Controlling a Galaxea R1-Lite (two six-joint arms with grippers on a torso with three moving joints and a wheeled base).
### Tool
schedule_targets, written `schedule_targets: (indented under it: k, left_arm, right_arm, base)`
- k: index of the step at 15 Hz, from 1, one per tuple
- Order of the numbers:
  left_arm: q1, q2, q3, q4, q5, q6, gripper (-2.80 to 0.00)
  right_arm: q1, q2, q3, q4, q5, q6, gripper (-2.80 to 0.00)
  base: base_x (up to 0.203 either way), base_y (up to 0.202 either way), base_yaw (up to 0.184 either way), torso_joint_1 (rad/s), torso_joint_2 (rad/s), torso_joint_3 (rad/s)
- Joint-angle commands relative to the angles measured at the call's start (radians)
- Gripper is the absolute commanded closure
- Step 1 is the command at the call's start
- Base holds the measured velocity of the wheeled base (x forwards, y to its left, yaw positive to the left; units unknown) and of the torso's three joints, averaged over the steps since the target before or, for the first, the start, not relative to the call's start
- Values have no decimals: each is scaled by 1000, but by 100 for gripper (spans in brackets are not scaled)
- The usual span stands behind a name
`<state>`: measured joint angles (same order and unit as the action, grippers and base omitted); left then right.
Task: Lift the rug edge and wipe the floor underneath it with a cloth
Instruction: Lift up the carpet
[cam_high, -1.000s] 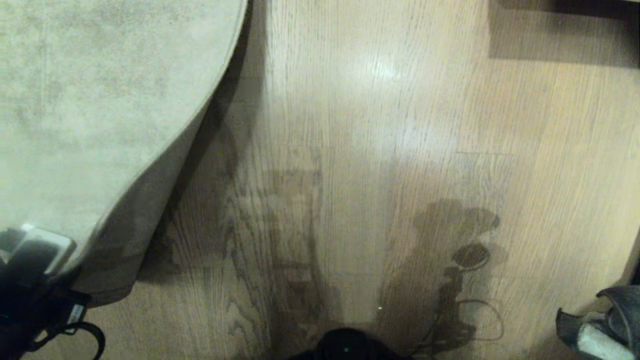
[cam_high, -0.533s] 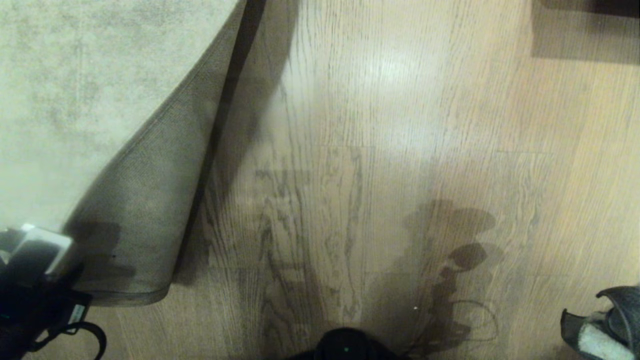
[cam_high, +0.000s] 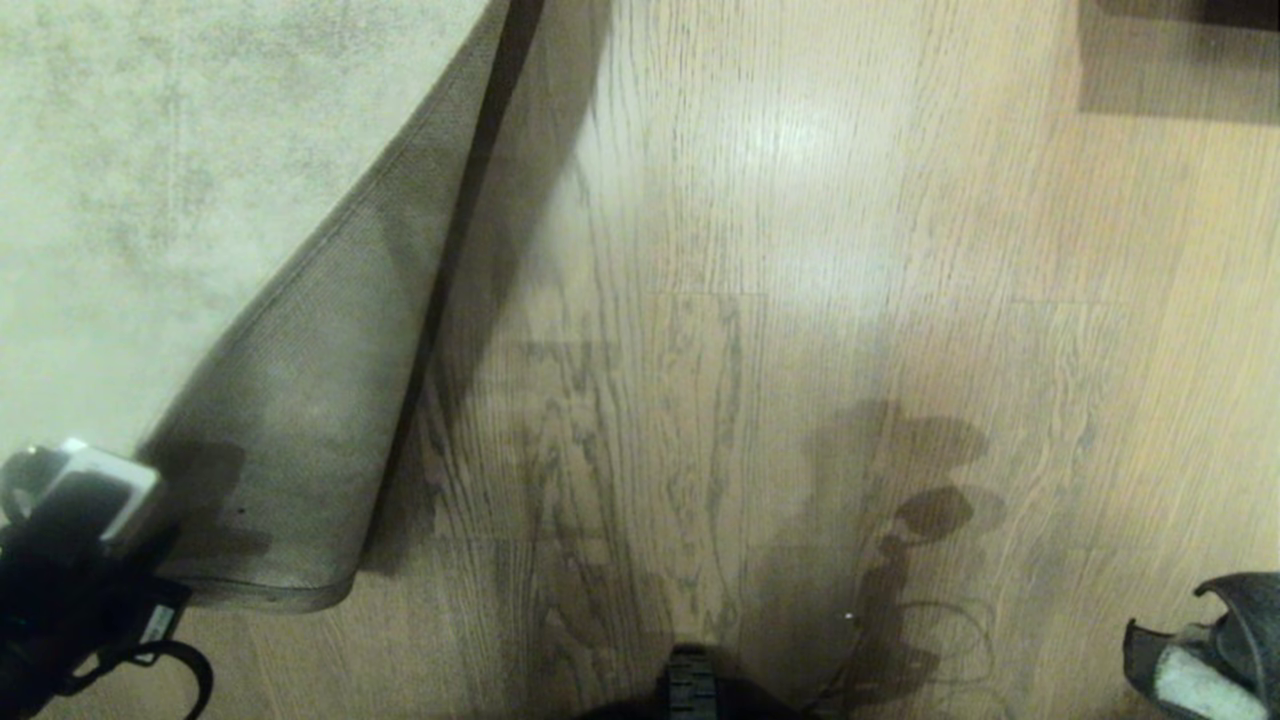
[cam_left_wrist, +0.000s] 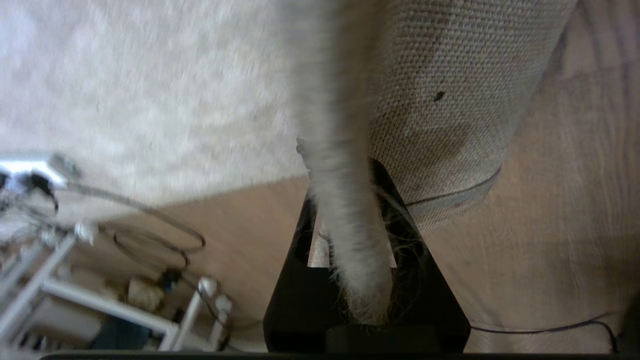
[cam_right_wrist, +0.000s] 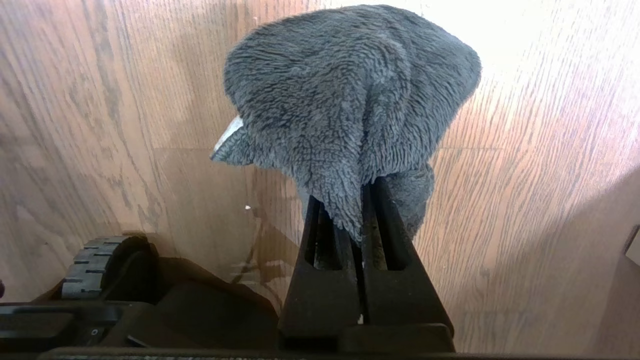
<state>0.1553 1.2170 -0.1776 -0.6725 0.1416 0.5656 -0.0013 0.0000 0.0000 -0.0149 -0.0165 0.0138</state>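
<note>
The rug (cam_high: 150, 180) fills the upper left of the head view. Its near corner is peeled up and folded back, so the woven underside (cam_high: 300, 430) shows. My left gripper (cam_high: 85, 495) sits at the lower left, beside that fold. In the left wrist view the left gripper (cam_left_wrist: 345, 187) is shut on the rug edge (cam_left_wrist: 350, 240), whose pile hangs between the fingers. The wood floor (cam_high: 750, 300) lies bare to the right of the fold. My right gripper (cam_right_wrist: 347, 200) is shut on the dark grey cloth (cam_right_wrist: 350, 90), which also shows at the head view's lower right as the cloth (cam_high: 1215, 645).
A dark piece of furniture (cam_high: 1190, 12) casts a shadow at the top right. My base (cam_high: 690, 690) shows at the bottom centre, and a wheel (cam_right_wrist: 95, 260) in the right wrist view. Cables (cam_left_wrist: 155, 235) and a white frame (cam_left_wrist: 100, 305) lie beyond the rug's near border.
The rug corner has folded back further, showing much more woven underside. The whole picture has shifted a little to the right. The right gripper and cloth stay where they were.
</note>
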Motion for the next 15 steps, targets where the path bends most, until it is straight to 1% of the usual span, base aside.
schedule_targets:
  k: [1, 3, 6, 7, 8, 11, 12, 13, 15]
  left_arm:
    - [14, 4, -79, 29, -18, 36, 0]
    - [31, 13, -152, 61, -56, 80, 0]
    - [74, 44, -238, 62, -157, 142, 0]
    - [88, 44, -255, 59, -171, 157, 0]
    - [97, 37, -261, 52, -169, 167, 0]
    - [168, 15, -276, 1, -175, 180, 0]
    - [194, 17, -279, -28, -189, 179, 0]
    - [219, 21, -281, -42, -221, 177, 0]
    - [271, 24, -290, -50, -270, 176, 0]
  right_arm:
    - [0, 2, 0, 1, 0, 1, 0]
    - [0, 2, 0, 1, 0, 0, 0]
    - [0, 1, 0, 0, 0, 0, 0]
    - [0, 1, 0, 1, 0, 0, 0]
    - [0, 2, 0, 0, 0, 0, 0]
    - [0, 0, 0, 0, 0, 0, 0]
    - [0, 2, 0, 1, 0, 0, 0]
    - [0, 2, 0, 0, 0, 0, 0]
    - [0, 1, 0, 0, 0, 0, 0]
  base:
    - [0, 0, 0, 0, 0, 0]
    - [0, 0, 0, 0, 0, 0]
    - [0, 0, 0, 0, 0, 0]
    - [0, 0, 0, 0, 0, 0]
    - [0, 0, 0, 0, 0, 0]
    - [0, 0, 0, 0, 0, 0]
    - [0, 0, 0, 0, 0, 0]
    - [0, 0, 0, 0, 0, 0]
    - [0, 0, 0, 0, 0, 0]
